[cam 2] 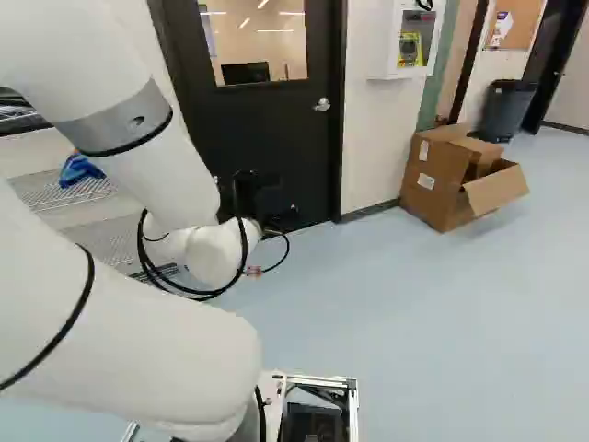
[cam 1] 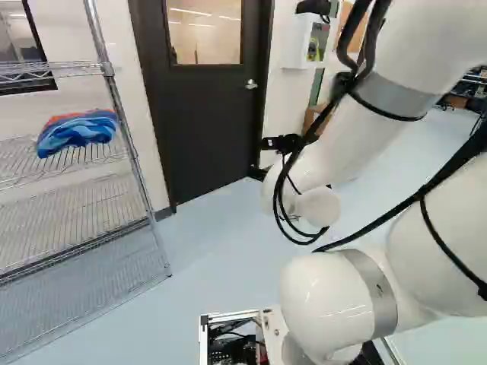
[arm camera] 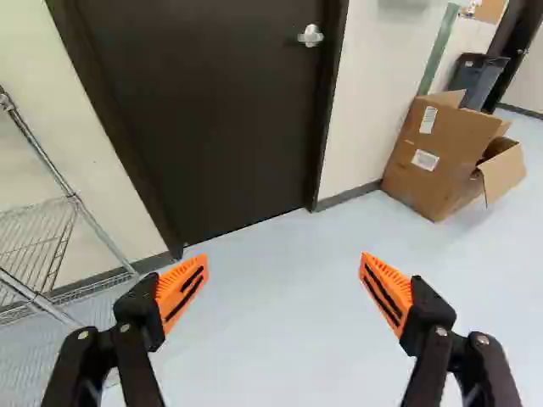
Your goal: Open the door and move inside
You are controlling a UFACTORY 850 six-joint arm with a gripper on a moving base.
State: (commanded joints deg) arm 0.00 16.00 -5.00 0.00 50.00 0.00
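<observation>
Starting at the left of the left base view with the wire shelf (cam 1: 76, 247), bearing a crumpled blue-and-red cloth (cam 1: 76, 131); minding its post (cam 1: 146, 190) when driving in. Moving right to the dark door (cam 1: 209, 114), standing ahead of the base and sitting closed in its frame (cam 2: 340, 120), with a window (cam 1: 204, 30) in its upper half. Judging it stiff and heavy, perhaps resisting on a closer, so calling for a slow, steady swing rather than a jerk; treating the glass as the one fragile part. Coming next to the silver handle (arm camera: 310, 36), near the door's right edge in both base views, looking like a short lever: hard, smooth, apt to be slipping out of a shallow pinch. Probably needing a hold out toward its free end, with both orange pads (arm camera: 181, 287) closing around it before turning. Carrying the black gripper (arm camera: 283, 259) well apart from that handle, gaping wide and gripping nothing, so needing to rise and approach first. Passing on to the white wall box (cam 2: 388, 55), then the cardboard box (cam 2: 437, 180), lying open beside the wall (cam 2: 377, 129). Not knowing from here whether to push or pull.
</observation>
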